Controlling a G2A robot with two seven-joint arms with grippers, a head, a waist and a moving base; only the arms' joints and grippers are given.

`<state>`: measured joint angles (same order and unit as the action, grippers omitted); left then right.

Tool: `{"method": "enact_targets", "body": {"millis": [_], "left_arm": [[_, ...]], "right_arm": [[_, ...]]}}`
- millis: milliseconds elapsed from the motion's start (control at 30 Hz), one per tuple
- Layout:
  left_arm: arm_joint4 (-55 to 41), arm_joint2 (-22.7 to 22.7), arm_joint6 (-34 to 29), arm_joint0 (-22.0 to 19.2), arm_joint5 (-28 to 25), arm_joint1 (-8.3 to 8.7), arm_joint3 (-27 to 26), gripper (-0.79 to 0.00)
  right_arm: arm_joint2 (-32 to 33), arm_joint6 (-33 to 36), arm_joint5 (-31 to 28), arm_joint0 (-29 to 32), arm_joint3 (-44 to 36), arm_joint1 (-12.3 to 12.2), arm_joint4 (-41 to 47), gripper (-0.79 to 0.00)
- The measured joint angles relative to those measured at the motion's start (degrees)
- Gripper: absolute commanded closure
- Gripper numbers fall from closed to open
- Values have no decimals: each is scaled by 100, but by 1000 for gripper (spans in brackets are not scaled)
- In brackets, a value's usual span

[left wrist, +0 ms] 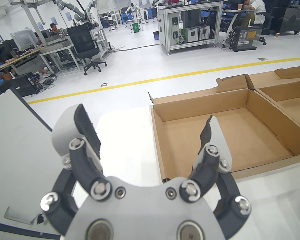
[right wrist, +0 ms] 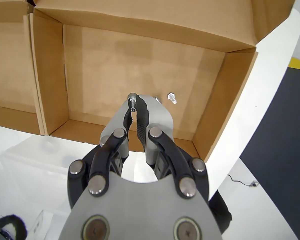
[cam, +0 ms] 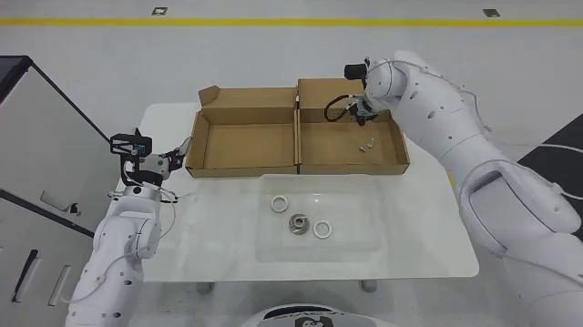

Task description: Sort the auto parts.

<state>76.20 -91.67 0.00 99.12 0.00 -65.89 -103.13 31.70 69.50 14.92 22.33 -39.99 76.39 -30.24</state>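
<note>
Fingers (right wrist: 142, 116) clamped on a bolt (right wrist: 132, 101), the right gripper (right wrist: 134, 103) hangs over a box (right wrist: 102, 76) holding two loose bolts (right wrist: 172, 98); left gripper (left wrist: 145, 116) hovers, fingers apart.

We've got the tray (cam: 355, 195) on the table (cam: 428, 236) with three rings (cam: 280, 204) in it. Right behind the tray sit the left box (cam: 244, 145) and the right box (cam: 332, 149), side by side. The right box has two bolts (cam: 372, 141) inside, and the right gripper (right wrist: 134, 106) hangs over it pinching another bolt (right wrist: 132, 99).

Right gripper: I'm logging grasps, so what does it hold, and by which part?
A bolt, pinched by its threaded shank, head protruding.
</note>
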Motion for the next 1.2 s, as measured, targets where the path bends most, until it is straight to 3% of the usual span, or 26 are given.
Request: {"method": "enact_targets", "body": {"millis": [400,767,933,1200], "left_arm": [[0,0,0,0,0,0,0,-785],[0,0,0,0,0,0,0,-785],[0,0,0,0,0,0,0,-785],[0,0,0,0,0,0,0,-785]], "right_arm": [[-398,-462,-71,10,1559,761,270,0],[-499,-648,-130,-14,2305,1158,211,0],[-491,-687,-200,-41,2542,1266,191,-175],[-434,-725,-298,-111,2792,1364,185,-219]]}}
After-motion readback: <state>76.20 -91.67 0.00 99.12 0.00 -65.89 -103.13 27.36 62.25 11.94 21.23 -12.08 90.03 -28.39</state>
